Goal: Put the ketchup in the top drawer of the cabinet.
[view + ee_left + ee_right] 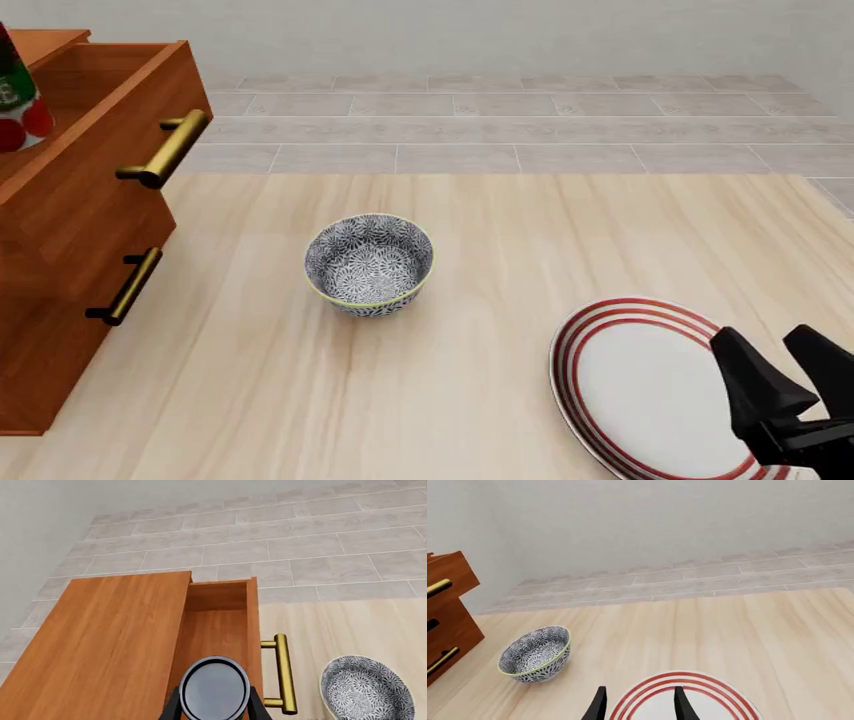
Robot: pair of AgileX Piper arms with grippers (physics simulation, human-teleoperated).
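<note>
Right now my left pincer (214, 707) grips the ketchup (214, 689) between its two dark fingers, one on each side of the can, and I look straight down on the can's dark grey top. Measured against the cabinet (100, 645), the can hangs above the pulled-out top drawer (217, 630), over the part of the open box nearest its front panel; whether it has dipped below the drawer's rim I cannot tell. In the front view a good part of its green side with red tomatoes (16, 100) shows at the picture's edge, over the cabinet.

I judge the can to be stiff and fairly light, with a smooth round wall that could twist or slide in a two-point hold. A grip across the middle of its side, as I have it, seems the soundest place, keeping it upright so it settles on its flat base. It is unlikely to break, but it may roll if it tips.

Just beyond the drawer front stands its long brass handle (283, 672), and past that, away from the cabinet, the patterned bowl (370, 262) sits apart on the table (507, 250).

Farther still from the cabinet, my right pincer (637, 702) hovers with fingers parted and nothing between them, over the red-ringed plate (641, 390).
</note>
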